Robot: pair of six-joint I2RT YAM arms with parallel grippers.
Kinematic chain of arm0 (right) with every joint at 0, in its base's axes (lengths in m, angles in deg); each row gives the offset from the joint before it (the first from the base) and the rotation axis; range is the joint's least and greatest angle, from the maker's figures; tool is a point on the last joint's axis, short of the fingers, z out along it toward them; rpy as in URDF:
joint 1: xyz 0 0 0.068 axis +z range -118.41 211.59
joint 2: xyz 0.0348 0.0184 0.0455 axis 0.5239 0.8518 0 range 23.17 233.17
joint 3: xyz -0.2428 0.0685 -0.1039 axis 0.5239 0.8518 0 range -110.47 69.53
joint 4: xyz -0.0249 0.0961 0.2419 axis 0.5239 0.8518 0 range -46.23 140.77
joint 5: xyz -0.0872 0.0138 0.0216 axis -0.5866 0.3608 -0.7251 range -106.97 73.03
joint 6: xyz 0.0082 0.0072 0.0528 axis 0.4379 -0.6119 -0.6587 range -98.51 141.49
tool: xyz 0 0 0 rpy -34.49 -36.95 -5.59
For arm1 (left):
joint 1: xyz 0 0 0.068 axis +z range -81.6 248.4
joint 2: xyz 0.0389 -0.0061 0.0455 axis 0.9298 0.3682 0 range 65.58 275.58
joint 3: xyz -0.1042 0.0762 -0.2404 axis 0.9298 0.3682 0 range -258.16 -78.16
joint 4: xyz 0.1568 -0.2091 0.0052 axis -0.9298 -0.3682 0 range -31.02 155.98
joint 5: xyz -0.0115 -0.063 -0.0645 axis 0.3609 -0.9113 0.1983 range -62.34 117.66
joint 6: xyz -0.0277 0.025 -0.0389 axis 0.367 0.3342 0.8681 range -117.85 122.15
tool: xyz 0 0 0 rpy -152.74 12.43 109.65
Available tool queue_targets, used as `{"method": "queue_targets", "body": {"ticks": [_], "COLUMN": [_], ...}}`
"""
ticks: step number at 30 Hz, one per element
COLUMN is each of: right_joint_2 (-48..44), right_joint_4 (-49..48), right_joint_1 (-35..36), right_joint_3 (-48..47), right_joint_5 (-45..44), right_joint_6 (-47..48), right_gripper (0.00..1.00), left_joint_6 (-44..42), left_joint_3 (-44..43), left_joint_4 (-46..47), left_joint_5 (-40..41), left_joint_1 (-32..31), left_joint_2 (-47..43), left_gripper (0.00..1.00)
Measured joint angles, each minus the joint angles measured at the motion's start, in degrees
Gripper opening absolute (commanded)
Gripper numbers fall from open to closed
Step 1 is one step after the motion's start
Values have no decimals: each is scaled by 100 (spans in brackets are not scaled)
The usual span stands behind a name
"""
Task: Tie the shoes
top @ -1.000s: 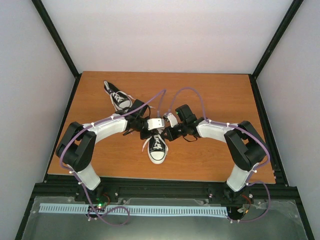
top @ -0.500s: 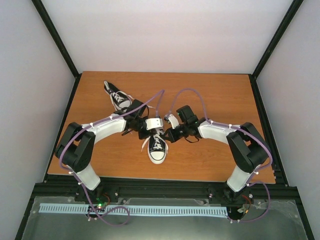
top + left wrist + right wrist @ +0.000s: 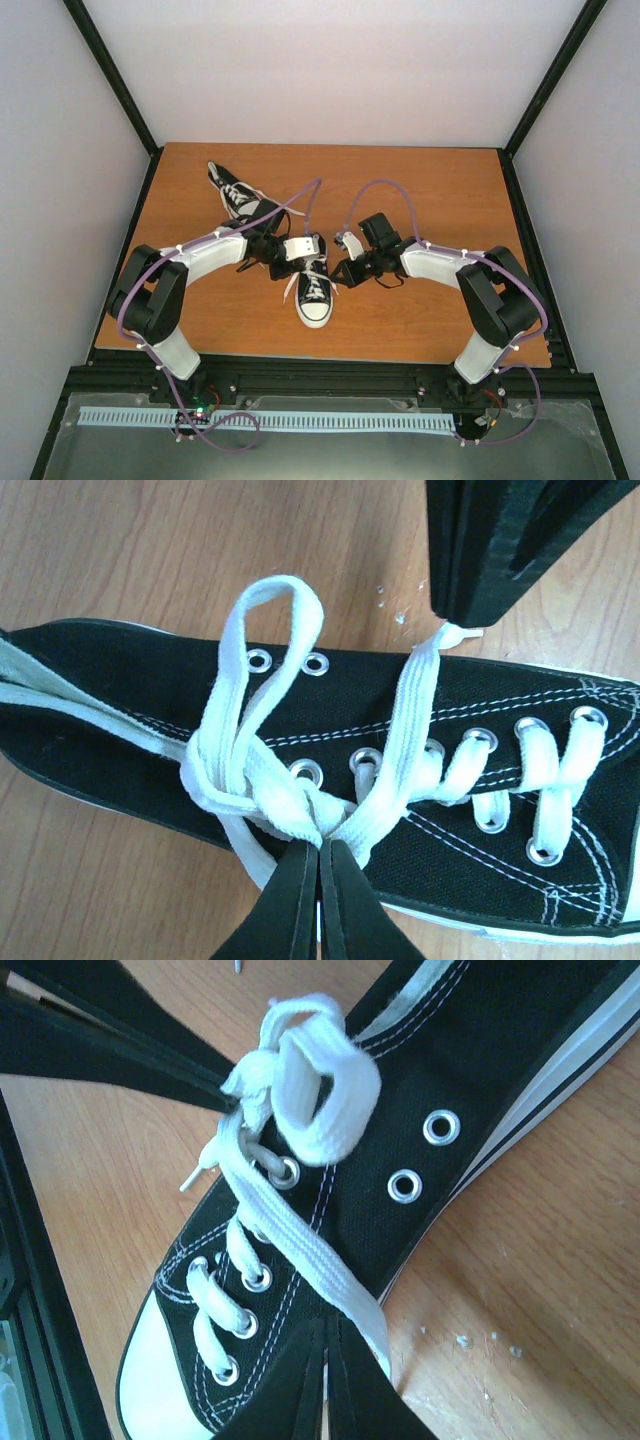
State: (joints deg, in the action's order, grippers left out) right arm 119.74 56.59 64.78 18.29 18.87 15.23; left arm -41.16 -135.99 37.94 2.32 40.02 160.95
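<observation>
At mid-table, my left gripper (image 3: 319, 848) pinches the base of the lace loop (image 3: 272, 590) on the near sneaker (image 3: 313, 295); my right gripper (image 3: 326, 1338) is empty beside the other lace (image 3: 300, 1250). I judge the bow half-made, and the far sneaker (image 3: 236, 196) looks untied.

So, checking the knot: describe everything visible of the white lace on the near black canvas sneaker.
The flat white woven lace criss-crosses the silver metal eyelets of the black canvas sneaker. One loose loop stands near the ankle; no bow yet. The shut left gripper pinches the loop's base, the shut right gripper is empty beside a free strand.
</observation>
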Motion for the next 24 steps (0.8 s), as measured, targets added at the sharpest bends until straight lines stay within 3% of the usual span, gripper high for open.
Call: {"method": "queue_targets", "body": {"ticks": [4,10,13,18,22,24], "right_joint_2": [-4,-39,4,321,459,476], "right_joint_4": [-149,-673,-981,-1270,-1270,-1252], "right_joint_1": [-39,-66,-70,-63,-42,-35], "right_joint_3": [0,-2,-28,-227,-374,-413], "right_joint_5": [20,68,140,284,315,334], "right_joint_6": [-68,-354,-487,-629,-634,-695], "right_gripper": [19,54,58,49,19,10], "left_joint_6": [-2,-4,-4,-4,-4,-4], "left_joint_3": [4,33,37,37,48,57], "left_joint_4": [-26,-33,-37,-37,-39,-37], "left_joint_5": [-101,-267,-326,-365,-374,-389], "left_joint_1": [0,0,0,0,0,0], "left_joint_2": [-20,-42,-52,-52,-61,-79], "left_gripper": [2,2,2,2,2,4]}}
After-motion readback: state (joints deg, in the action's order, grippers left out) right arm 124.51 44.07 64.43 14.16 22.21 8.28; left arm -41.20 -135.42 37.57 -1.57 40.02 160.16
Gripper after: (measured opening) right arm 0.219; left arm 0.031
